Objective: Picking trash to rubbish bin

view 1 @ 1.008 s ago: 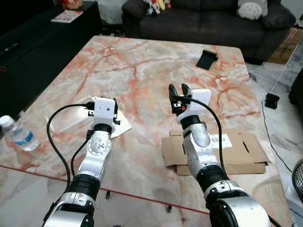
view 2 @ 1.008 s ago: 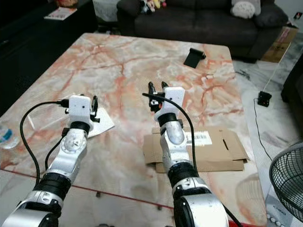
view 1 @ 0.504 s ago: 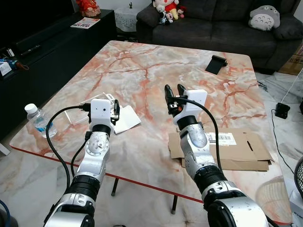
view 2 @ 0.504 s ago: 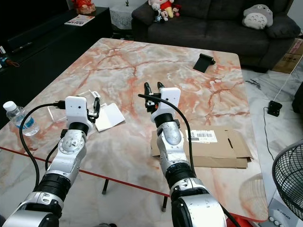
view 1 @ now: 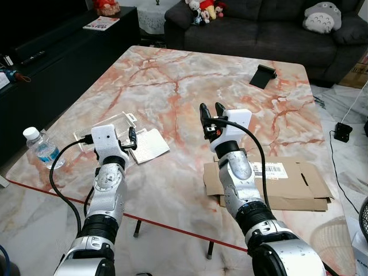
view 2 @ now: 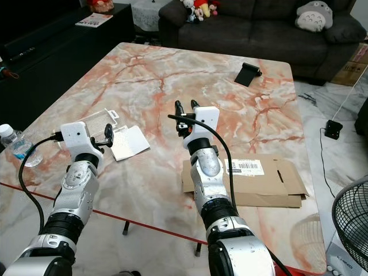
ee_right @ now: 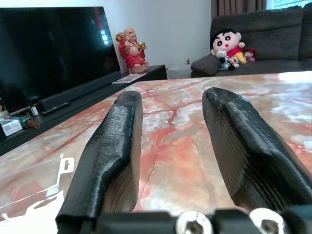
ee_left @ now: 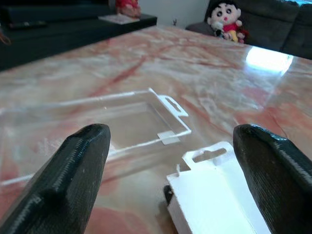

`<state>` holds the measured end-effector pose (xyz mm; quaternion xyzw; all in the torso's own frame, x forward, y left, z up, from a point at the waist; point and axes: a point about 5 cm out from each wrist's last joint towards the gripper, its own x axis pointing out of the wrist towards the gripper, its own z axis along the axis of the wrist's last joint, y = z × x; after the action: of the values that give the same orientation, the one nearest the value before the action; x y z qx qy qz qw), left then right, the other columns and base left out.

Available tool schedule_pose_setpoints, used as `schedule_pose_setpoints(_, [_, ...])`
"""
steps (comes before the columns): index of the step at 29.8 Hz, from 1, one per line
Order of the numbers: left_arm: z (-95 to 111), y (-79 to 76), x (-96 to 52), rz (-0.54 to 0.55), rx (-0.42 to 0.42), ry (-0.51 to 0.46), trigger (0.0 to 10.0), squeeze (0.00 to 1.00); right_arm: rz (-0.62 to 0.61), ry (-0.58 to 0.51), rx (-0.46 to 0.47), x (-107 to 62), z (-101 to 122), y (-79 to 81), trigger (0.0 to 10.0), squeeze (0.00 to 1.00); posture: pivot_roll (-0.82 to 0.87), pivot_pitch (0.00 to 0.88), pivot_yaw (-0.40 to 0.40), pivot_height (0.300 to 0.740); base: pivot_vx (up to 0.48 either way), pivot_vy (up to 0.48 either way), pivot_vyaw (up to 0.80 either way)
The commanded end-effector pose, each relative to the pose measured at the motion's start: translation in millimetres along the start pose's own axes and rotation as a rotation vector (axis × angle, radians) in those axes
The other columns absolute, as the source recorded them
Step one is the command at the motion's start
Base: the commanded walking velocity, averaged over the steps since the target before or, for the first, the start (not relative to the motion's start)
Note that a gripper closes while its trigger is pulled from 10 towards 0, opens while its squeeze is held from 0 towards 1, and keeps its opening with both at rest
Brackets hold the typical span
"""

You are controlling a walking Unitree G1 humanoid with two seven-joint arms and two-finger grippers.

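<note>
Left wrist view showed the left gripper [ee_left: 168, 161] spread wide just above a clear, thin plastic blister tray [ee_left: 105, 122] and a white card backing [ee_left: 214, 195] lying on the marble table [view 1: 172, 75]. Both looked light, flimsy and slippery, so a raised edge seemed the best hold. The right gripper [view 1: 212, 109] hovered parted, holding nothing.

Head stereo pair: I look forward and down from above my two arms across the marble table [view 1: 172, 86] toward the sofa [view 1: 259, 26], both eyes sharing nearly the same field. Left wrist camera: low, very close to the tabletop, facing the clear plastic tray [ee_left: 97, 124] and white card [ee_left: 214, 195], shared with the head pair. Right wrist camera: low, facing along the table toward the television [ee_right: 53, 46].
</note>
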<state>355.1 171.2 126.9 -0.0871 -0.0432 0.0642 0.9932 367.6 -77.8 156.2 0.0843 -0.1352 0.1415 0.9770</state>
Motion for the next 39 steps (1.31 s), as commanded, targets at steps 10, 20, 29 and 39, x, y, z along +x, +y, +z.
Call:
schedule_pose_setpoints(10, [-13.3,-4.1,-3.3,0.0,-0.203,0.099,10.0,0.0,0.0,0.006,-0.001,-1.1,-1.1,-0.5,10.0,0.0,0.12,0.117,-0.018,0.74,0.0,0.0,0.0])
schedule_pose_setpoints(20, [-14.0,-10.8,-1.2,-0.006,-0.304,0.132,10.0,0.0,-0.001,0.006,-0.001,-0.5,-0.7,-0.4,10.0,0.0,0.12,0.113,-0.016,0.74,0.0,0.0,0.0])
schedule_pose_setpoints(29, [-13.7,-19.1,0.8,0.004,-0.423,0.159,10.0,0.0,-0.005,0.006,0.001,-0.9,-1.1,-0.5,10.0,0.0,0.12,0.115,-0.011,0.74,0.0,0.0,0.0])
schedule_pose_setpoints(39, [-8.5,-24.7,5.7,-0.012,-0.447,0.169,0.0,0.0,-0.011,0.006,0.001,-1.7,-1.6,-1.9,10.0,0.0,0.12,0.115,-0.006,0.74,0.0,0.0,0.0])
